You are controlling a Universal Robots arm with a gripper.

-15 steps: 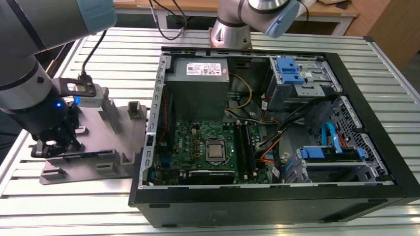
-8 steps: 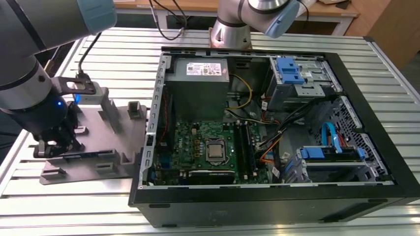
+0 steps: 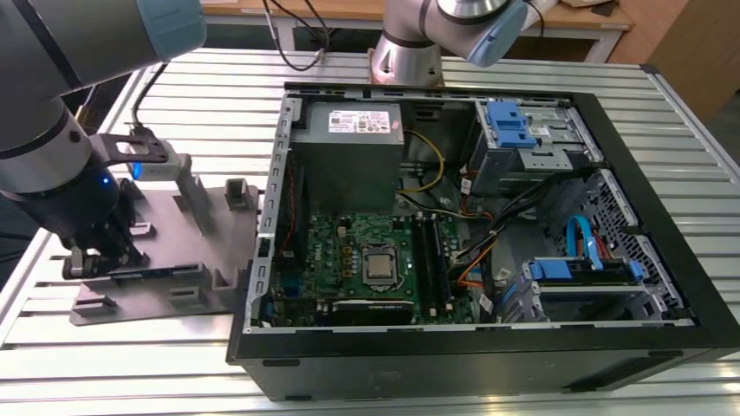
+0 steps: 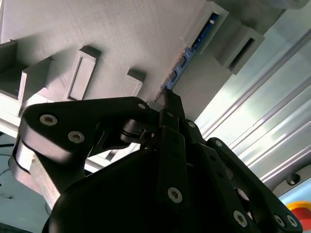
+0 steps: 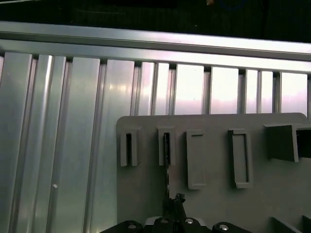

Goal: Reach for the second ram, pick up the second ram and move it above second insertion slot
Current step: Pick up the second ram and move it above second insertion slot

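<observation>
Hand (image 4: 167, 100) clamped on the second ram (image 4: 183, 58) in its grey holder (image 4: 121, 34); gripped near one end, it could tilt and jam.

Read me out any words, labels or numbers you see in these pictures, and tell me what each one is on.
On the power supply, a white label: print too small to read.
On the motherboard: markings too small to read.
On the second ram and the grey holder: no text visible.
</observation>
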